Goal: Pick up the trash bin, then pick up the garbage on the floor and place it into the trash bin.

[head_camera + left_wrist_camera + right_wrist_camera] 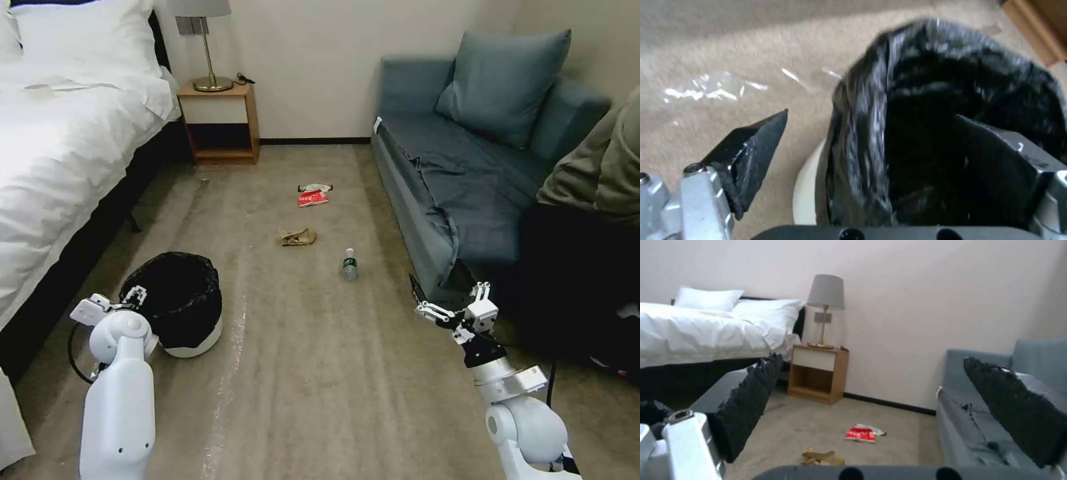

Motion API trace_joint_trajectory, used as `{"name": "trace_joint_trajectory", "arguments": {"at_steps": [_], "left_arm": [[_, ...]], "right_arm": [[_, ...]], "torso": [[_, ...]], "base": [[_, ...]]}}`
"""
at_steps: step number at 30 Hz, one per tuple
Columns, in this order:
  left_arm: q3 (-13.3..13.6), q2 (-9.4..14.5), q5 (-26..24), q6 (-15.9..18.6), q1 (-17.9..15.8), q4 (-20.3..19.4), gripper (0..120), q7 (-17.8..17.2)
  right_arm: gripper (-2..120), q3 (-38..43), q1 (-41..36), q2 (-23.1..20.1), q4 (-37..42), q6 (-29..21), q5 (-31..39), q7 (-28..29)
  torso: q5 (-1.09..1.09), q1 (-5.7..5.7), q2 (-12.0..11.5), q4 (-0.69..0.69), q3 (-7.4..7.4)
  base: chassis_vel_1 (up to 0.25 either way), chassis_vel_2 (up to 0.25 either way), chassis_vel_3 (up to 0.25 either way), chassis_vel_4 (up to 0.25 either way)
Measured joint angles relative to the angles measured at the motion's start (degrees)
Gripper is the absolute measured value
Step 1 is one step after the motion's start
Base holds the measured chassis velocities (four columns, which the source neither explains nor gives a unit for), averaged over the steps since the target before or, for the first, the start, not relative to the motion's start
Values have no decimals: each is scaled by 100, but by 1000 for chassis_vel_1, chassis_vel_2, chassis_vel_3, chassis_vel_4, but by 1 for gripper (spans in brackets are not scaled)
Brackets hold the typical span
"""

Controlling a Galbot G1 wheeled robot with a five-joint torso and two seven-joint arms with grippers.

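Beige carpet (320, 373) runs between a white bed (60, 153) on the robot's left and a blue-grey sofa (460, 180) on its right, with a wooden nightstand (220, 123) and a lamp (207, 40) against the far wall. The trash bin (177, 303), white and lined with a crinkled black bag, is seen standing on the floor near the bed. The left gripper (133, 295) is held at the bin's near rim; in the left wrist view its fingers (751, 156) are spread, one outside the wall on the carpet side and the other inside the bag, so the rim is straddled but no pinch is seen yet. The step in hand is judged to be the grasp of the bin. It would be done well if the fingers were lowered far enough for the rigid white wall, not just loose plastic, to be caught, and if the lift were kept level so the liner is not dragged out. The left arm is bent forward and down, its wrist angled toward the bin. The right gripper (448, 308) is held out low before the sofa's front corner, fingers spread and empty, the forearm raised from the lower right. The garbage lies well apart from the bin, farther up the carpet: a red-and-white packet (313, 197), a crumpled brown paper bag (297, 237), and a small clear bottle (350, 264) nearer the sofa.
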Motion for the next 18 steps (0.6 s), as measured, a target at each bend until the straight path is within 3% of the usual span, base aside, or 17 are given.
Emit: {"name": "trace_joint_trajectory", "arguments": {"at_steps": [6, 10, 18], "left_arm": [[3, -14, -28, 0, -61, 250, 94, 149], [-2, -18, 2, -11, -65, 342, 79, 325], [-11, -44, 32, -34, -9, 331, 50, 359]], "right_arm": [[100, -59, -11, 18, 8, 49, 12, -34], [100, -103, -26, 37, 3, 104, 10, -64], [100, -118, -33, 45, -17, 146, 10, -79]], "torso": [[0, 0, 0, 0, 0], [0, 0, 0, 1, 0], [1, 0, 0, 1, -1]], "base": [[0, 0, 0, 0], [0, 0, 0, 0], [0, 0, 0, 0]]}}
